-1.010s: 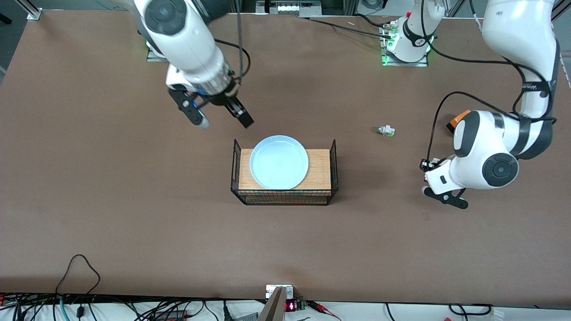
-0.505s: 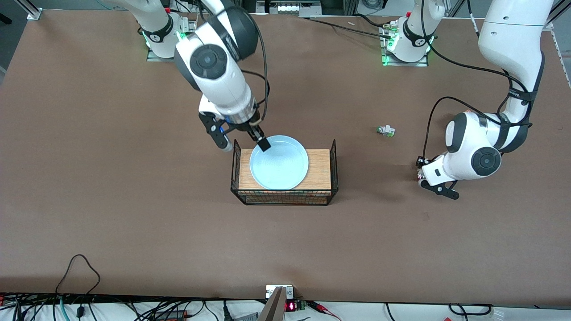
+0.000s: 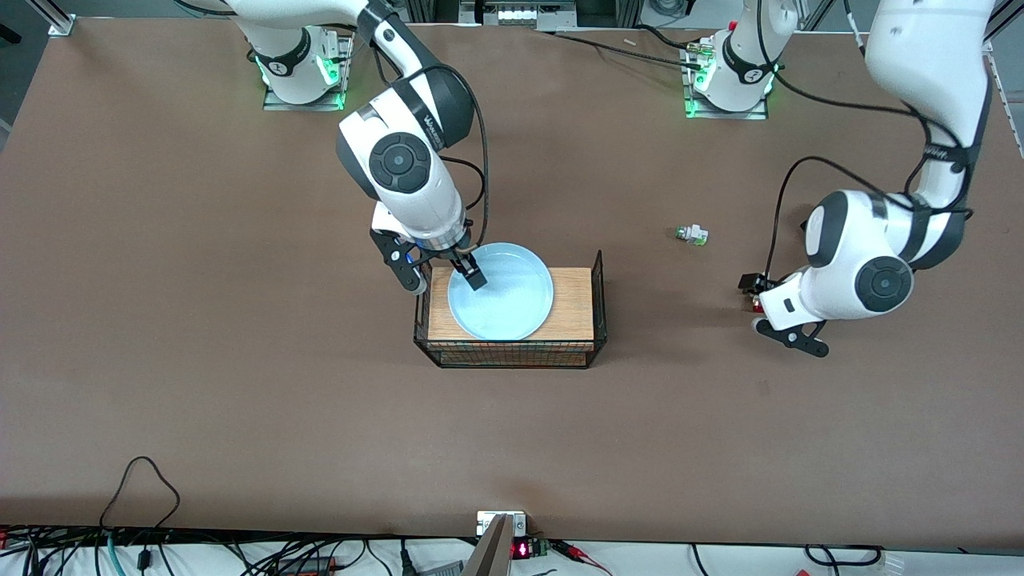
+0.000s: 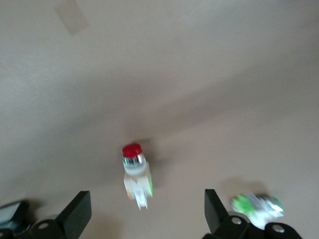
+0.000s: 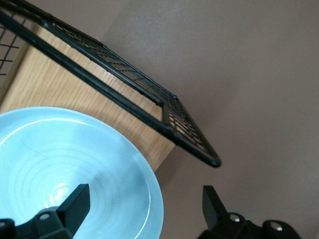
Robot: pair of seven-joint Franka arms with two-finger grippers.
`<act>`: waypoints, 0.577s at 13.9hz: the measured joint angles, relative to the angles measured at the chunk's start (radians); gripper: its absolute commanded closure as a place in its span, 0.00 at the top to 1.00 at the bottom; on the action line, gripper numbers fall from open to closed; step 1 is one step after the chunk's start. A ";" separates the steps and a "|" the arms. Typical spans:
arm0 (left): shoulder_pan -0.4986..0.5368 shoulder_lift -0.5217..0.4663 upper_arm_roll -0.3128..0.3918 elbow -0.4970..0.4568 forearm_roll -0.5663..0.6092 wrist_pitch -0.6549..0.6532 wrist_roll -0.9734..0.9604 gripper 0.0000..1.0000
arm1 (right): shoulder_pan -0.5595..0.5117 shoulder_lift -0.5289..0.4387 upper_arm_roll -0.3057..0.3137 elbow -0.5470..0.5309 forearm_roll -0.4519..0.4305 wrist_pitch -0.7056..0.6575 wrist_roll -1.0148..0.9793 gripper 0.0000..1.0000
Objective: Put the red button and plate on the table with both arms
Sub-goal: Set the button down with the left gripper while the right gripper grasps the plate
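The right gripper (image 3: 442,274) sits at the plate (image 3: 501,291), its fingers spread: one finger (image 3: 474,277) is over the plate's inside, the other (image 3: 406,274) is outside the black wire side (image 3: 421,296) of the wooden board (image 3: 574,304), so the plate's rim at the right arm's end lies between them; the right wrist view shows that rim (image 5: 149,179) and the wire side (image 5: 164,112) between the two fingertips (image 5: 75,199). The plate rests on the board, covering most of it, with a strip of bare wood showing toward the left arm's end. Well apart from the plate, toward the left arm's end of the table (image 3: 240,400), the left gripper (image 3: 772,308) is well above the tabletop with its fingers parted; in the left wrist view the red button (image 4: 135,174) lies on the table between the fingertips (image 4: 77,211), touching neither, its red cap pointing away from the gripper. A white piece with a green end (image 4: 256,205) appears there just beside one of those fingers. This small white and green piece (image 3: 692,234) lies farther from the front camera than the plate, between the plate and the left gripper. The table is matte brown; cables (image 3: 144,496) trail along its edge nearest the front camera.
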 measured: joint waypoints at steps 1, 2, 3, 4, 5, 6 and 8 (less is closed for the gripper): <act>-0.001 -0.018 -0.014 0.057 0.000 -0.078 -0.016 1.00 | 0.001 0.006 0.000 0.000 0.000 0.002 0.000 0.92; -0.002 -0.032 -0.028 0.120 0.000 -0.153 -0.028 1.00 | 0.003 0.012 0.000 0.000 0.000 0.004 0.000 0.86; -0.002 -0.042 -0.041 0.186 0.000 -0.225 -0.036 1.00 | 0.003 0.016 0.000 0.000 0.000 0.006 0.000 0.77; -0.003 -0.049 -0.053 0.257 0.000 -0.294 -0.041 1.00 | 0.004 0.019 0.000 0.000 -0.001 0.011 0.001 0.72; -0.003 -0.053 -0.063 0.320 0.000 -0.352 -0.042 1.00 | 0.004 0.021 0.000 0.001 -0.001 0.020 0.001 0.61; -0.003 -0.055 -0.073 0.374 -0.001 -0.402 -0.043 1.00 | 0.004 0.023 0.000 0.001 -0.001 0.030 0.001 0.55; -0.004 -0.073 -0.083 0.452 -0.002 -0.495 -0.046 1.00 | 0.004 0.024 0.000 0.001 -0.001 0.038 0.001 0.39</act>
